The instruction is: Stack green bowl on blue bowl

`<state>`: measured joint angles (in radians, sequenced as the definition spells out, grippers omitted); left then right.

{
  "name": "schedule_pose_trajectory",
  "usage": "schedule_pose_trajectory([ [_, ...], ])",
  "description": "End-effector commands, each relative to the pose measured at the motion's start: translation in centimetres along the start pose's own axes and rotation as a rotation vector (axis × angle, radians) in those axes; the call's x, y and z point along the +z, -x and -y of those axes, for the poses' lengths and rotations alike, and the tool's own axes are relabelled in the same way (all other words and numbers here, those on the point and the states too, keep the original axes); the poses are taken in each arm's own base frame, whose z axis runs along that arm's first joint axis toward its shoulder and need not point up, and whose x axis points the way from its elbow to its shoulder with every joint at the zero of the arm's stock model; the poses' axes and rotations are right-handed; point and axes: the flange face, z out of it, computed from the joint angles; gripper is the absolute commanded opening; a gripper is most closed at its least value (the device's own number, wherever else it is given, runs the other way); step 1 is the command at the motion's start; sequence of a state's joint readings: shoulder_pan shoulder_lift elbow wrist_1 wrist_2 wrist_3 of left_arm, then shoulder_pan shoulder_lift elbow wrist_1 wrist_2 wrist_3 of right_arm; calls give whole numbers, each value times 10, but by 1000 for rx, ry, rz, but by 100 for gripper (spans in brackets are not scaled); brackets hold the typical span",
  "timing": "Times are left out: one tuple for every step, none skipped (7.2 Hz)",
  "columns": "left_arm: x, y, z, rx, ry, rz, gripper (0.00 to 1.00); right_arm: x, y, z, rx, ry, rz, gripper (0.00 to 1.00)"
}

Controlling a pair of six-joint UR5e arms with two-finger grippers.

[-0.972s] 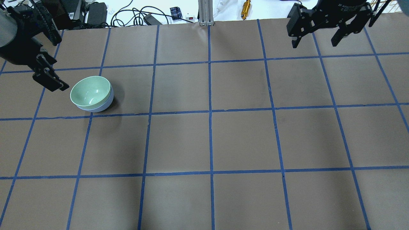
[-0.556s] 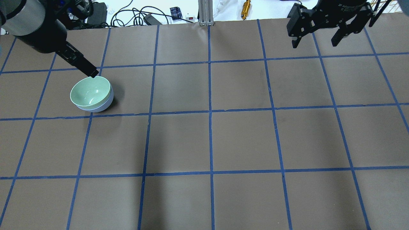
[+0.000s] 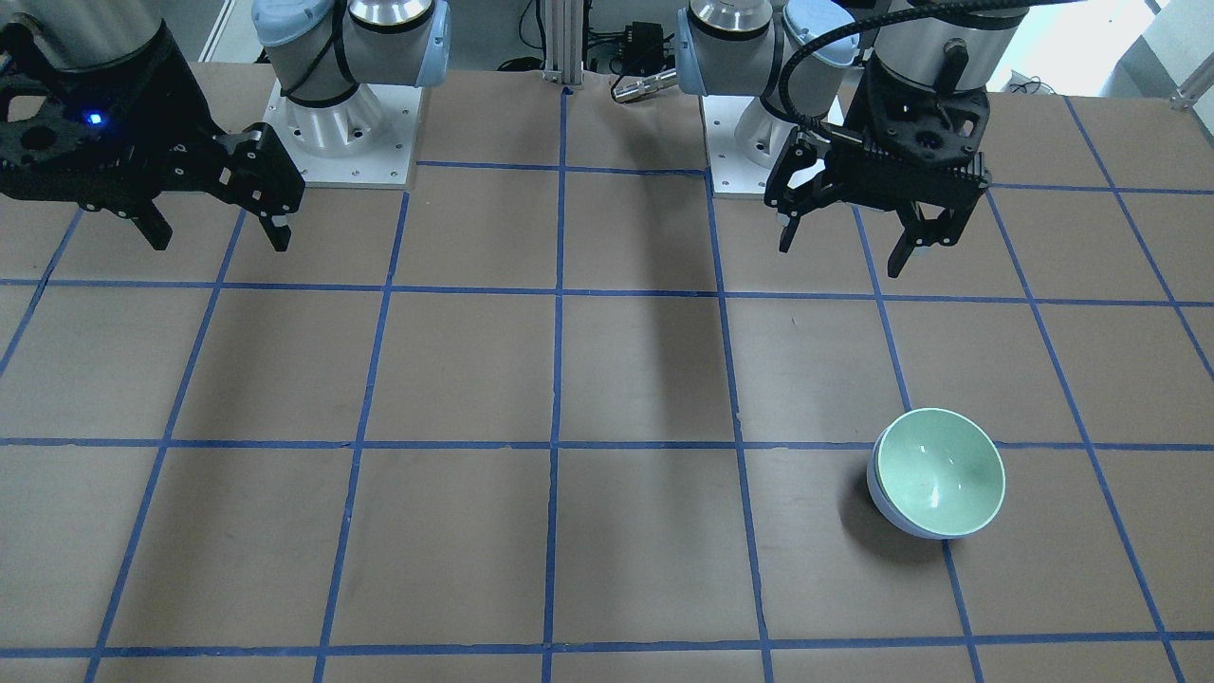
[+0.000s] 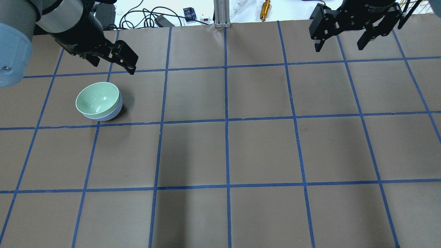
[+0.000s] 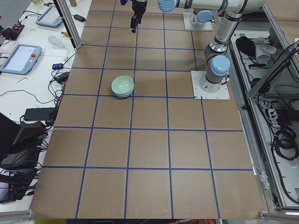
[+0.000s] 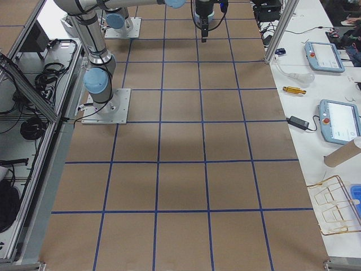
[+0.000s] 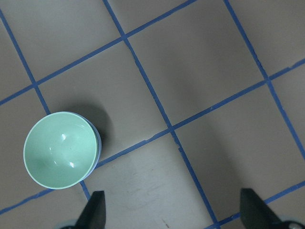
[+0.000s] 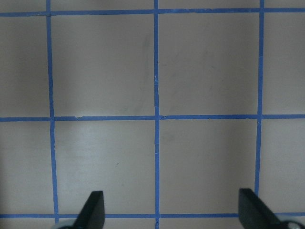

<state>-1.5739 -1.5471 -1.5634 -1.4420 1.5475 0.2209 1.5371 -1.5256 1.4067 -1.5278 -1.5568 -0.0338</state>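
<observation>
The green bowl [image 4: 97, 99] sits nested inside the blue bowl [image 4: 116, 111], upright on the brown paper at the table's left side. Only the blue bowl's outer wall shows below the green rim. The pair also shows in the front view, green bowl [image 3: 939, 470] in blue bowl [image 3: 882, 505], and in the left wrist view [image 7: 59, 149]. My left gripper [image 4: 112, 63] is open and empty, raised, just beyond the bowls and to their right. It also shows in the front view [image 3: 841, 251]. My right gripper [image 4: 339, 46] is open and empty at the far right, high above the table.
The table is brown paper with a blue tape grid [image 4: 226, 119]. Cables and small devices [image 4: 144, 15], an aluminium post [image 4: 220, 13] and a brass part [image 4: 265, 9] lie beyond the far edge. The arm bases [image 3: 346, 123] stand at the robot's side.
My left gripper has swung from the bowls' left side, past their far rim, to beyond them on the right. The bowls and my right arm have not moved.
</observation>
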Motion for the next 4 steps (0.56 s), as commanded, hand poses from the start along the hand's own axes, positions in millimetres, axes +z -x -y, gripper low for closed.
schedule_pose_trajectory([
  [1,-15,-3,-180,61,3,100,0,0,0,0,-1,1,100],
  [-5,-15,-2,-196,110,-1,100,0,0,0,0,1,1,100],
  [-9,-13,4,-204,133,-1,100,0,0,0,0,1,1,100],
  [-7,-11,7,-204,151,3,100,0,0,0,0,-1,1,100],
])
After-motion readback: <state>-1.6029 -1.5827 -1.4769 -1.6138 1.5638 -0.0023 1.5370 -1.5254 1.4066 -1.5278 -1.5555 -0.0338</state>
